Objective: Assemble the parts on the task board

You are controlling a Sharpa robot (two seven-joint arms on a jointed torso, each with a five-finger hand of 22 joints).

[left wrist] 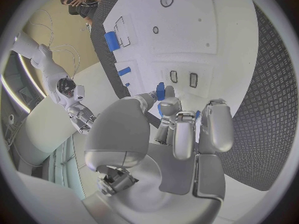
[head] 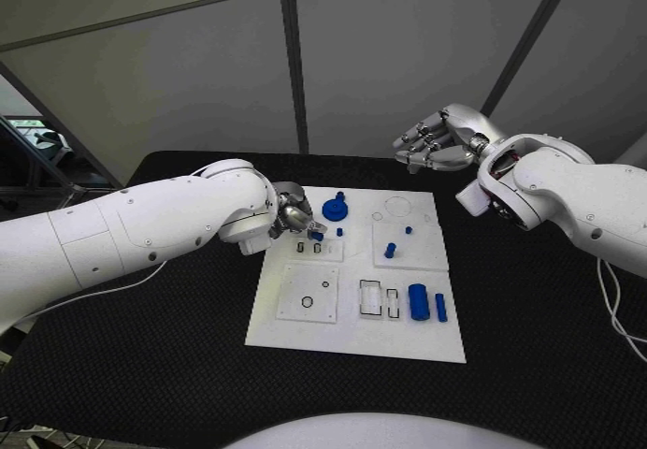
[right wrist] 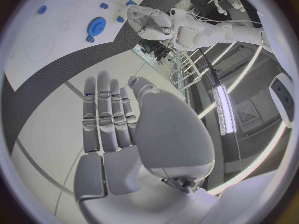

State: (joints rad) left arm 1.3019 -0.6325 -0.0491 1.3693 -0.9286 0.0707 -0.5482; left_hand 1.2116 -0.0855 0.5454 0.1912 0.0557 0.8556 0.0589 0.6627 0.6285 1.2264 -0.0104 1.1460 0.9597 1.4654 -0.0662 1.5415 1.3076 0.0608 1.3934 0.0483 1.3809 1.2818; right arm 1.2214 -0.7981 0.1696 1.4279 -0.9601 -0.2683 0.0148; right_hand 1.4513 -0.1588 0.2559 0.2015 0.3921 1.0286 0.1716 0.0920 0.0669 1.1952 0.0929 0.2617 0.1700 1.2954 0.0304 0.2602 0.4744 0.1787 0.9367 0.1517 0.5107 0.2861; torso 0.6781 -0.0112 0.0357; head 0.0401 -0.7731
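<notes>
The white task board (head: 353,329) lies mid-table. My left hand (head: 295,217) hovers over its far left part and pinches a small blue part (head: 316,236) between thumb and fingers, just above two small slots (head: 309,248). The left wrist view shows that blue part (left wrist: 161,91) at the fingertips, close to the slots (left wrist: 183,78). A blue gear (head: 335,208) stands beside the hand. Small blue pegs (head: 391,250) stand further right, and two blue cylinders (head: 429,303) lie near the front right. My right hand (head: 438,140) is raised beyond the board's far edge, fingers straight, holding nothing.
White inset plates with a ring hole (head: 308,301) and rectangular cut-outs (head: 371,297) take up the board's front half. Black table (head: 539,318) surrounds the board. The right wrist view shows the gear (right wrist: 96,25) and my left hand (right wrist: 149,20) far off.
</notes>
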